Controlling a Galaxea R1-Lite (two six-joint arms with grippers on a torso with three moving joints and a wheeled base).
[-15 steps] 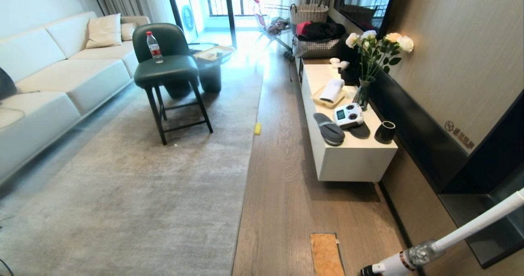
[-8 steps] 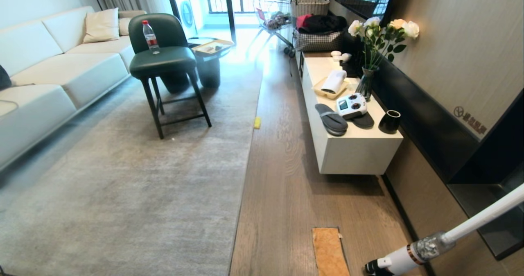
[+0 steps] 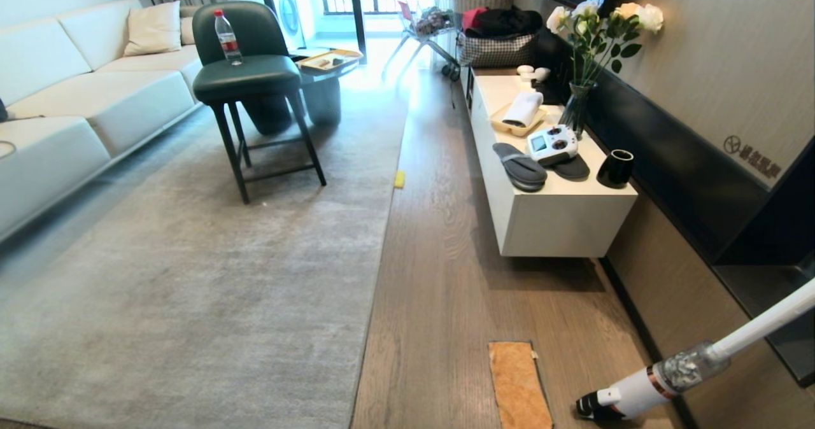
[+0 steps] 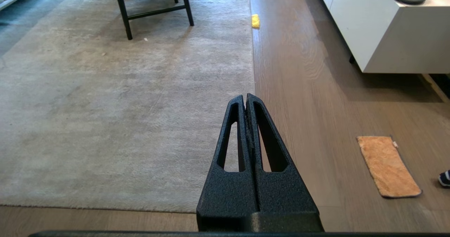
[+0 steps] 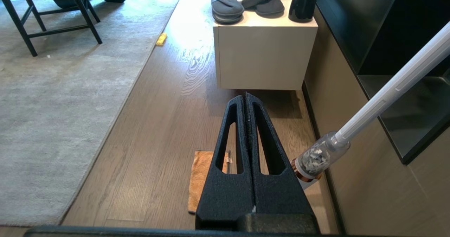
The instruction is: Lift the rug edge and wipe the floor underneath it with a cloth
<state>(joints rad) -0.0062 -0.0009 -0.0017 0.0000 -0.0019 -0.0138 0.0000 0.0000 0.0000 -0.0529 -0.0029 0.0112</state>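
The pale grey rug fills the left of the head view, and its rug edge [image 3: 377, 257] runs straight along the brown plank floor [image 3: 446, 276]. An orange cloth [image 3: 517, 384] lies flat on the floor near the bottom of that view. My left gripper [image 4: 245, 96] hangs shut and empty above the rug edge [image 4: 251, 68], with the cloth [image 4: 386, 166] off to one side. My right gripper [image 5: 245, 95] is shut and empty over the floor, and its fingers cover part of the cloth [image 5: 202, 173]. Neither gripper shows in the head view.
A white stick vacuum [image 3: 668, 378] leans beside the cloth at the wall. A white low cabinet [image 3: 554, 225] carries slippers, a controller, a cup and flowers. A green chair [image 3: 248, 79] with a bottle stands on the rug, a sofa [image 3: 63, 117] behind it. A small yellow item [image 3: 399, 179] lies at the rug edge.
The whole head view has shifted, so the camera has moved: furniture sits higher in the picture and more of the cloth and vacuum shows at the bottom. Nothing in the room has moved.
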